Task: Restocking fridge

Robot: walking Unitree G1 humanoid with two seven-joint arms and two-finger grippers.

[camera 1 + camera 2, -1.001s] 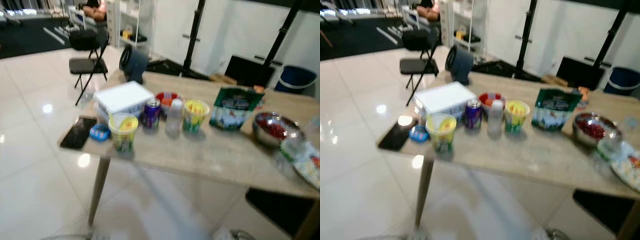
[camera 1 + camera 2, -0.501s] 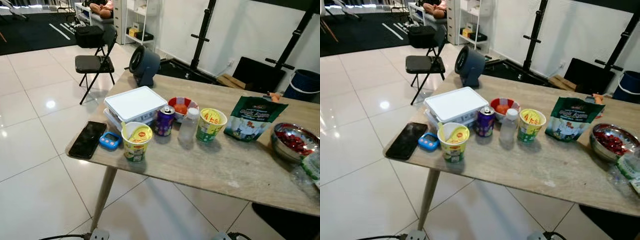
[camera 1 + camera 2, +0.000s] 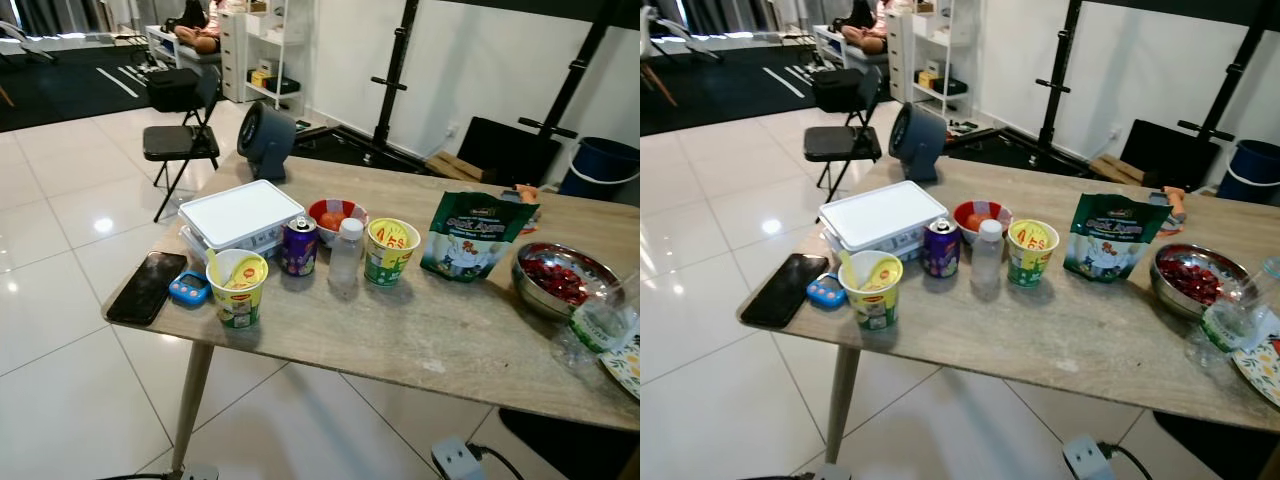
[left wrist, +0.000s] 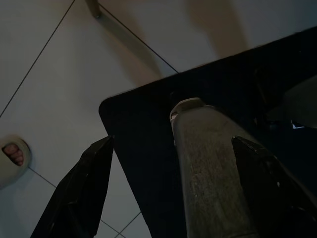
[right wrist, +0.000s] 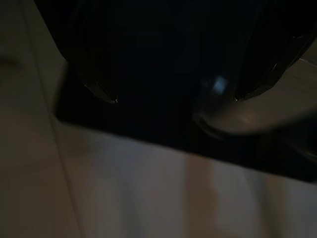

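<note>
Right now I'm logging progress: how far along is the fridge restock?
Nothing looks done: the can, bottle, both noodle cups, snack bag and berry bowl all sit on the table. Nothing is in hand; the left claw hangs open over the floor. Everything remains.

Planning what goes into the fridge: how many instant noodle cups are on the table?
2. One noodle cup stands near the table's front-left edge beside the blue timer; the other noodle cup stands mid-table, right of the clear bottle.
</note>
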